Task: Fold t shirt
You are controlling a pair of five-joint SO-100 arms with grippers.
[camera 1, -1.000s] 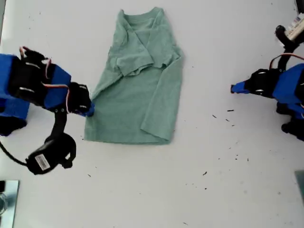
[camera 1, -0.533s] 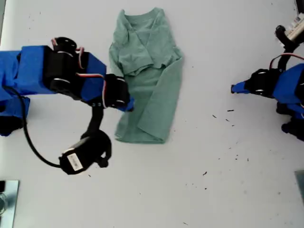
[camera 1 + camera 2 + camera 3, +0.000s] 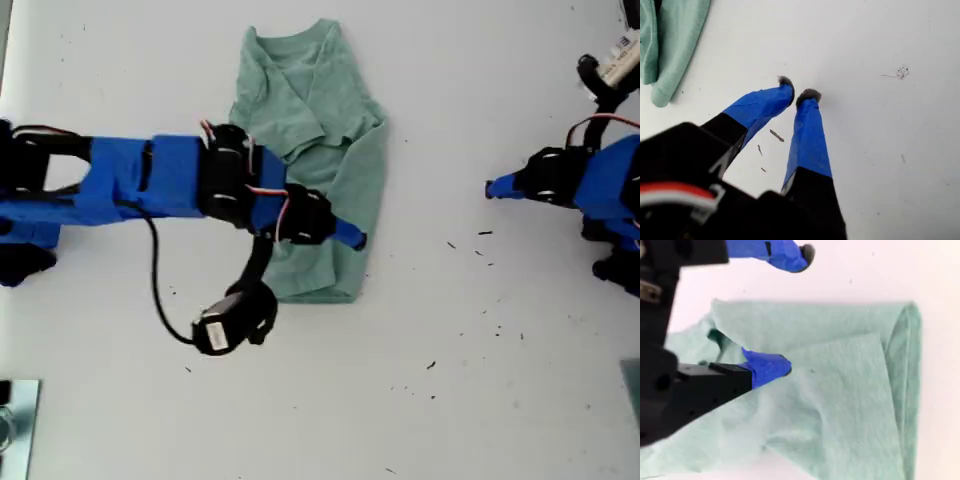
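Over t shirt (image 3: 330,110), spread hand (image 3: 795,310)

The exterior view looks straight down from high above the white table (image 3: 300,400), taking in both arms. Each wrist view looks close along its own gripper toward the table. All three views share the green t shirt (image 3: 345,170) (image 3: 670,45) (image 3: 850,390).

T shirt (image 3: 320,120) partly under an arm (image 3: 170,185)
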